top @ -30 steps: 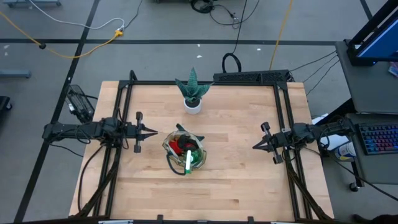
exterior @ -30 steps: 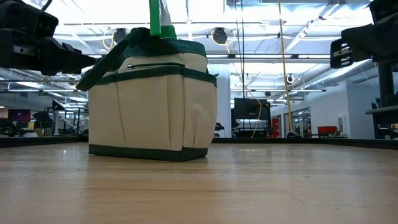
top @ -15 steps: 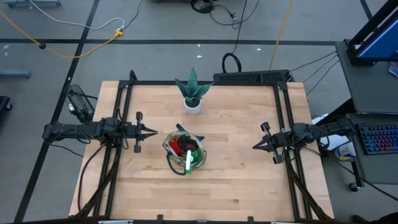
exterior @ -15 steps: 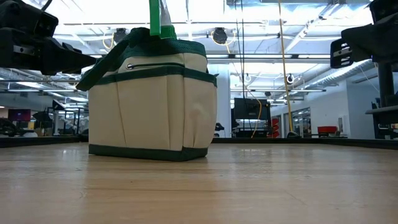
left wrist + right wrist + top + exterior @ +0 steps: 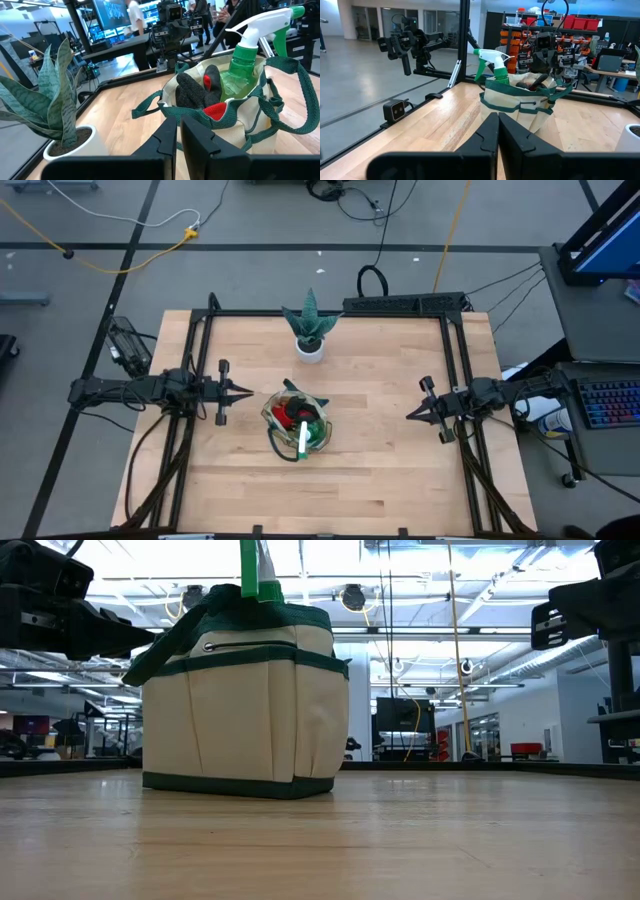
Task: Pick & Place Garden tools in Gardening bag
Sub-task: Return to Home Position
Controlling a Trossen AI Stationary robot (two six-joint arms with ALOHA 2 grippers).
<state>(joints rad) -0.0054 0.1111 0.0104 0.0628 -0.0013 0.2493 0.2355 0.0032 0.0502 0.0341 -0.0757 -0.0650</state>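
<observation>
Bag between left gripper and right gripper, both clenched empty, apart.

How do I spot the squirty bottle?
Start at the wooden table and find the round beige gardening bag near its middle. The spray bottle pokes out of its top: bright green with a white nozzle, unlike the red-black glove beside it.

No legible writing anywhere.
Screens in the background are too blurred to read; the gardening bag and spray bottle show no readable label.
</observation>
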